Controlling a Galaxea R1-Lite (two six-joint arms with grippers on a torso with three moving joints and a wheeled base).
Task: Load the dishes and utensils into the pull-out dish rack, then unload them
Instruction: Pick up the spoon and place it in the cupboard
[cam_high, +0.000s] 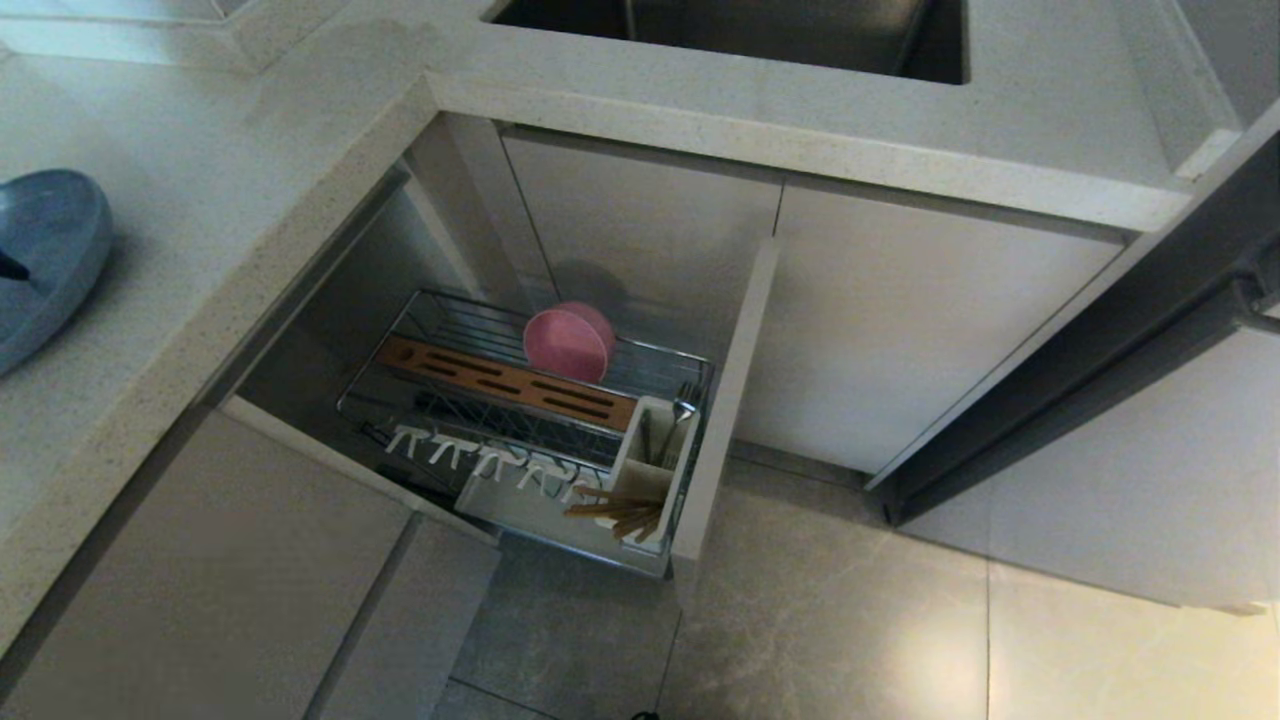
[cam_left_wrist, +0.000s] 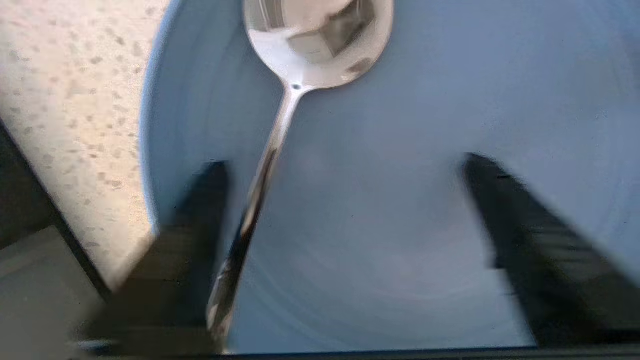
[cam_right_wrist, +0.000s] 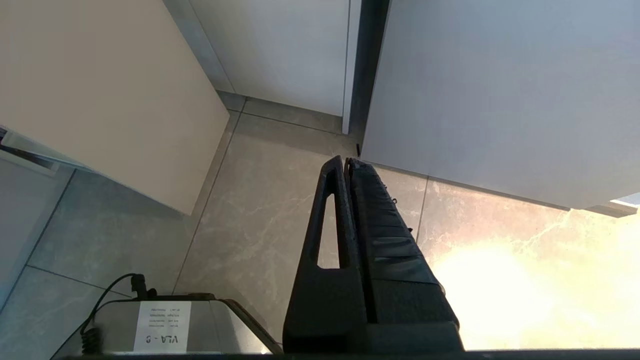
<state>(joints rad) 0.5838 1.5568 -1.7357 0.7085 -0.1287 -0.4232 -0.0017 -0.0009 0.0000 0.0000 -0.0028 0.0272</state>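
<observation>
Blue plate (cam_high: 45, 255) sits on the speckled counter (cam_high: 250, 190) at its left end, close to the front edge above the open cabinet; only part of it shows in the head view. A metal spoon (cam_left_wrist: 295, 75) lies in the plate, bowl toward the middle, handle running back toward the rim. Left gripper (cam_left_wrist: 345, 165) hovers directly over the plate with its two dark fingers (cam_left_wrist: 505, 200) spread wide, one on each side of the spoon handle; the handle passes just beside one finger, and whether they touch cannot be told. Nothing is gripped. Dish rack (cam_high: 450, 310) is pulled out below the counter corner, its flat front panel (cam_high: 725, 400) standing toward the floor tiles. Pink bowl (cam_high: 568, 342) stands on edge at the back of the wire basket, behind the slotted wooden strip (cam_high: 510, 382). Chopsticks (cam_high: 620, 512) lie bundled in the white caddy (cam_high: 650, 455) at the rack's front corner, next to the row of white pegs (cam_high: 480, 455). Right gripper (cam_right_wrist: 346, 162) hangs low over the floor (cam_right_wrist: 260, 210) beside the cabinet doors, fingers pressed together and empty.
</observation>
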